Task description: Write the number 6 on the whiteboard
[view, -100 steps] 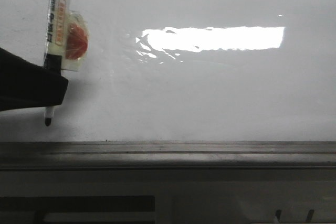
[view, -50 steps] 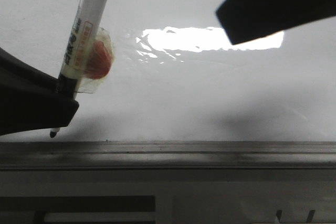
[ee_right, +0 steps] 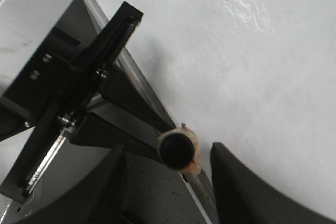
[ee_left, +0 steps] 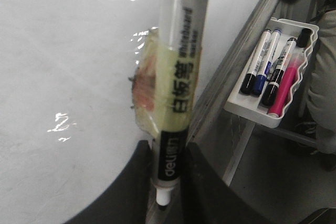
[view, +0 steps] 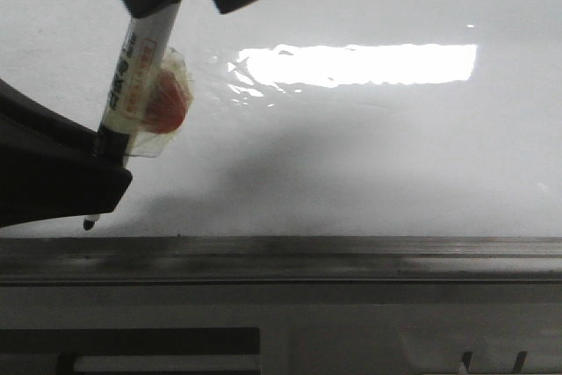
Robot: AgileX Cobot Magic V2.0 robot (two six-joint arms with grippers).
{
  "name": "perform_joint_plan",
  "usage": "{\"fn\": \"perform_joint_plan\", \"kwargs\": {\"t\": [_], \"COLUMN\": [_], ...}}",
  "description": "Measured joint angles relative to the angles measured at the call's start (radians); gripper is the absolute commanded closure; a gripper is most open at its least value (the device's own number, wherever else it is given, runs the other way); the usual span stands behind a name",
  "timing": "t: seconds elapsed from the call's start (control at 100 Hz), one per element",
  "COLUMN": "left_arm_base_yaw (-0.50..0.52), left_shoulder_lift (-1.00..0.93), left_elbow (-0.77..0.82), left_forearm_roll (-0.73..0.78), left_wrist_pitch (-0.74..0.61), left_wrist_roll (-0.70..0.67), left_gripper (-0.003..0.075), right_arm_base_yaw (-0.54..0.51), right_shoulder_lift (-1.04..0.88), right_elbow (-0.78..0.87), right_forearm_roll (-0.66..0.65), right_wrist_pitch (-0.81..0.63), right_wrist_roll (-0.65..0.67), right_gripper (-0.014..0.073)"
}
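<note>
Marker pen (view: 139,76) tilted, white barrel with black band near the tip, printed label along it; wad of yellowish tape with an orange-red patch (view: 165,101) stuck to its side. Tip points down, uncapped. White tray (ee_left: 273,77) hangs off the grey edge rail (view: 281,256), holding black, blue and pink markers (ee_left: 270,69) side by side.

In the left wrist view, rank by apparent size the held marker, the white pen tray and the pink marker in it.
1. The held marker, though it is nearest the camera.
2. The pen tray.
3. The pink marker.
</note>
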Motion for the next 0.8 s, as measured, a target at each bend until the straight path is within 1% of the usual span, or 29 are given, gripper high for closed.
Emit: {"fn": "perform_joint_plan", "kwargs": {"t": [0.14,0.33,0.38,0.45,0.46,0.49,0.57,0.62,0.8], "left_arm_base_yaw": [0.0,0.0,0.0,0.0,0.0,0.0,0.0,0.0,0.0], "left_shoulder_lift": [0.0,0.0,0.0,0.0,0.0,0.0,0.0,0.0,0.0], "left_elbow": [0.0,0.0,0.0,0.0,0.0,0.0,0.0,0.0,0.0], "left_forearm_roll": [0.0,0.0,0.0,0.0,0.0,0.0,0.0,0.0,0.0], "left_wrist_pitch": [0.0,0.002,0.004,0.011,0.011,0.011,0.014,0.016,0.018], "left_wrist_roll": [0.0,0.0,0.0,0.0,0.0,0.0,0.0,0.0,0.0], "left_gripper": [0.0741,0.0741,0.0741,0.0741,0.0741,0.0741,0.0741,0.0741,0.0731], "right_arm_base_yaw": [0.004,0.004,0.004,0.004,0.004,0.004,0.004,0.004,0.004], "right_shoulder_lift": [0.058,0.11,0.118,0.122,0.123,0.123,0.123,0.123,0.123], "right_elbow": [-0.039,-0.048,-0.049,-0.049,-0.049,-0.049,-0.049,-0.049,-0.049], "right_forearm_roll": [0.012,0.014,0.014,0.014,0.014,0.014,0.014,0.01,0.014], "right_wrist_pitch": [0.011,0.024,0.024,0.022,0.02,0.018,0.004,0.002,0.002], "right_wrist_roll": [0.0,0.0,0.0,0.0,0.0,0.0,0.0,-0.002,-0.003], "right_gripper": [0.0282,0.0283,0.0299,0.0377,0.0409,0.0443,0.0594,0.0664,0.0659]}}
